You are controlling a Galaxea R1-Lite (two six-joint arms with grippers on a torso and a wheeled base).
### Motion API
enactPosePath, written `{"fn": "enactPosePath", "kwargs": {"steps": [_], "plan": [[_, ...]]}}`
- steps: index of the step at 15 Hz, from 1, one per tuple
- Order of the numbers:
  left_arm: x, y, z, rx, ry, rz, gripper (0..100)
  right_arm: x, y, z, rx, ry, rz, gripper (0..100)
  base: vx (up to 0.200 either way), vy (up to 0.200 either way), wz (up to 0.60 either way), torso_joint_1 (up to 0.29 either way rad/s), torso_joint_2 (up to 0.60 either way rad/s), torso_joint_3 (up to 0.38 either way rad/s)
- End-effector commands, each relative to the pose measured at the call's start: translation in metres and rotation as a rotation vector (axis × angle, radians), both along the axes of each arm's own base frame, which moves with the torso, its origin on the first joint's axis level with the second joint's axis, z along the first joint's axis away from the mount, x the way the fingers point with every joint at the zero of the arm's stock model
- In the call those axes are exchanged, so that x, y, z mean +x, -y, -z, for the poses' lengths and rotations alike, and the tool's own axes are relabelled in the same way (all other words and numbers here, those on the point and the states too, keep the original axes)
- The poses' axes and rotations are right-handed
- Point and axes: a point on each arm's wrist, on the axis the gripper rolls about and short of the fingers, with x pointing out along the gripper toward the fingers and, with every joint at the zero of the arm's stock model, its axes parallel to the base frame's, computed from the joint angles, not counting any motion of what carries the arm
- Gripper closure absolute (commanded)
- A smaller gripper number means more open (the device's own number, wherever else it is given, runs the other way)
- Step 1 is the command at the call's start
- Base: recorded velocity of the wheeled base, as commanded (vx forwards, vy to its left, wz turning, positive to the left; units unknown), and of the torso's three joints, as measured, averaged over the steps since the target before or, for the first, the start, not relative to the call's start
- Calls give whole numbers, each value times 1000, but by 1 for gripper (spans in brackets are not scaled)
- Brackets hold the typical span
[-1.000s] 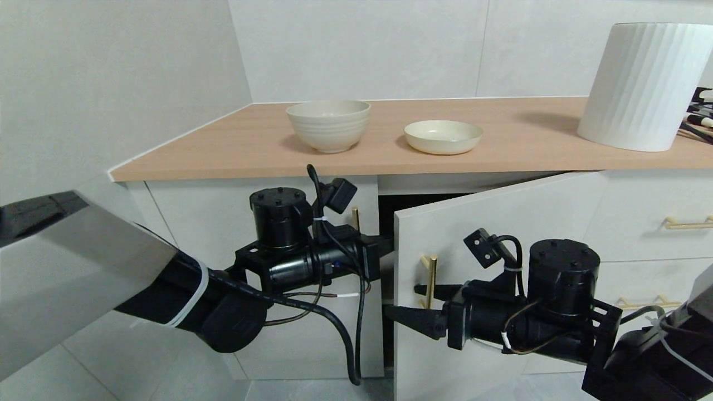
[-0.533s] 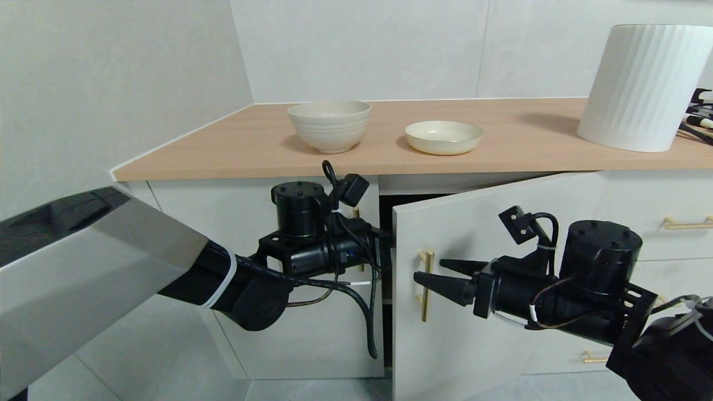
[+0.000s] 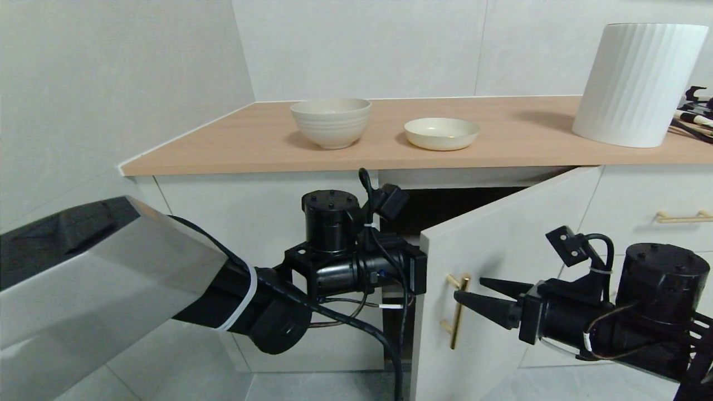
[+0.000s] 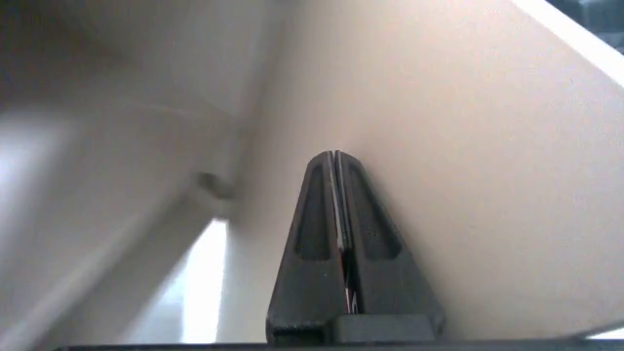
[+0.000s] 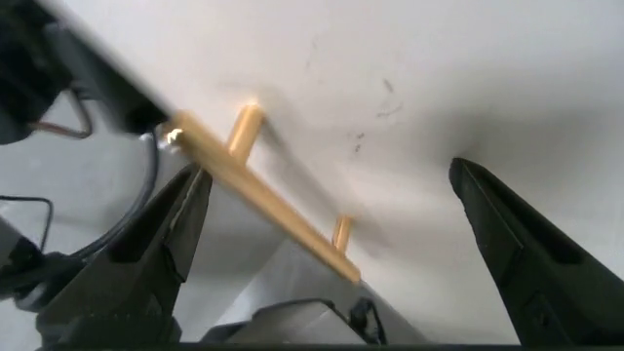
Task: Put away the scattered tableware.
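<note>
In the head view, a deep cream bowl (image 3: 331,122) and a shallow cream dish (image 3: 441,133) stand apart on the wooden counter (image 3: 223,153), the bowl to the left and both toward the near edge. A tall white ribbed container (image 3: 638,83) stands at the right end, with some dark utensils (image 3: 693,108) just beyond it. Below the counter a white cabinet door (image 3: 501,245) stands part open, hinged on its right, showing a dark gap at its left edge. The left arm (image 3: 334,267) is level with that gap, and its front end is hidden behind the door's free edge. The right gripper (image 3: 473,292) is in front of the door with its fingers spread, the tips just beside the gold handle (image 3: 457,303) and holding nothing. A drawer (image 3: 652,200) with its own gold pull lies to the right. In the left wrist view, the left gripper (image 4: 336,195) is clenched, its two fingers pressed flat together with nothing between them, close against the pale inner face of the door; whether it touches cannot be told. In the right wrist view, the gripper's dark fingers (image 5: 180,244) stand wide apart, and the handle runs slantwise across the door between them, nearer one finger than the other.
</note>
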Motion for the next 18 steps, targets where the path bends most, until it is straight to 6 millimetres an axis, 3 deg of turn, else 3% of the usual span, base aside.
{"fn": "enactPosePath", "kwargs": {"steps": [1,6,11,13,18], "plan": [[-1,1,-2,-4,9,-5,100,-19,8,-2,-2,-8,-19,0,-200,0,0,7,7,2],[1,13,6,12,-3,-23,100,-51,26,-2,-5,-14,-24,0,-40,0,0,0,0,0],[1,20,2,21,-9,-26,100,-84,42,1,-9,-18,-29,0,0,0,0,0,0,0],[2,21,0,26,-14,-29,100,-89,44,-2,-3,-10,-33,0,0,0,0,0,0,0],[9,28,2,39,-25,-40,100,-94,46,1,-18,-55,-72,0,-160,0,0,9,2,2]]}}
